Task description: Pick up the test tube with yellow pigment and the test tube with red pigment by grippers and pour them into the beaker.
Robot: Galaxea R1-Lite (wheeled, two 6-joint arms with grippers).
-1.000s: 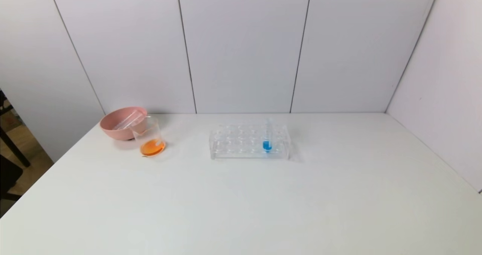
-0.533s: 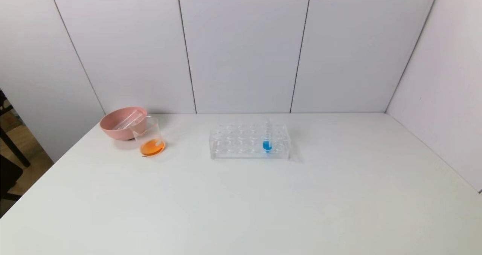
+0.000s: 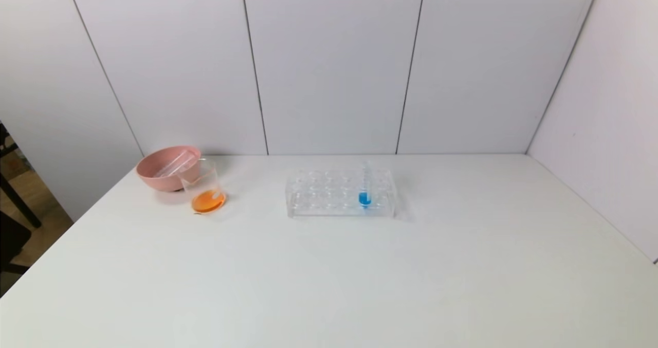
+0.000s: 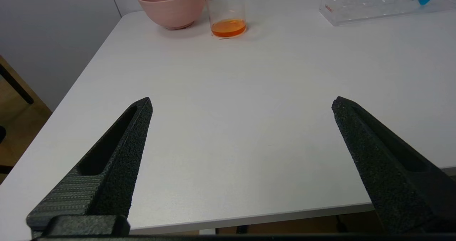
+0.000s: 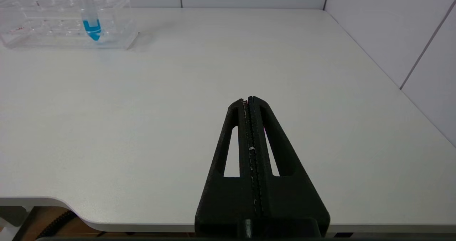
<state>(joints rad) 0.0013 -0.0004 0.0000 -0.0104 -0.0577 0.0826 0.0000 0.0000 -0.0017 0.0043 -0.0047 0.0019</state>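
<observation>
- Orange liquid lies in the bottom of the beaker (image 3: pixel 203 189), which stands on the bench (image 3: pixel 329 276) at the far left.
- Pink bowl (image 3: pixel 165 167) sits just behind and to the left of the beaker, touching it or nearly so — two clear empty tubes (image 3: pixel 174 164) lie tilted inside the bowl, and which held yellow and which red cannot be told.
- Clear rack (image 3: pixel 340 193) stands mid-bench, far side, well apart from the beaker; one tube with blue liquid (image 3: pixel 365 186) stands upright in a hole toward its right end, and the other holes hold nothing.
- Left hand (image 4: pixel 241 105) is spread wide with nothing between its fingers; it hangs over the near left edge of the bench, well short of the beaker and bowl, and does not show in the head view.
- Right hand (image 5: pixel 248 100) has its fingers pressed flat together, gripping nothing — it sits over the near right edge of the bench, well apart from the rack, also out of the head view.
</observation>
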